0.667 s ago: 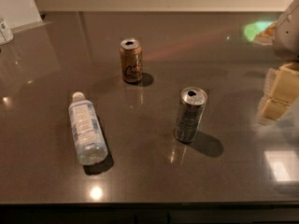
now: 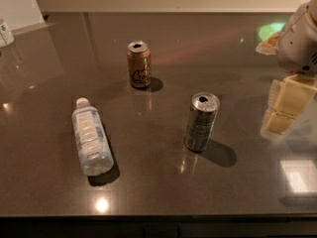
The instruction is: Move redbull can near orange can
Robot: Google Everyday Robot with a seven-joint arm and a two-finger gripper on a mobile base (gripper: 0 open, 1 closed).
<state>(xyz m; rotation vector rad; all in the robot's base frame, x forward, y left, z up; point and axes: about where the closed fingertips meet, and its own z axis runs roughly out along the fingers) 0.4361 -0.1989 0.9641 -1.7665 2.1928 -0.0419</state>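
The redbull can (image 2: 202, 121) stands upright right of the table's middle, slim and silver-grey with dark markings and an open silver top. The orange can (image 2: 139, 64) stands upright farther back and to the left, orange-brown with cursive script, well apart from the redbull can. My gripper (image 2: 286, 105) hangs at the right edge of the view, cream-coloured, to the right of the redbull can and clear of it. It holds nothing.
A clear plastic water bottle (image 2: 90, 137) lies on its side at the front left of the dark glossy table (image 2: 158, 192). A small white container (image 2: 5, 32) stands at the far left edge. The table's front edge runs along the bottom.
The gripper has shifted slightly to the left. The two cans and the bottle have not moved.
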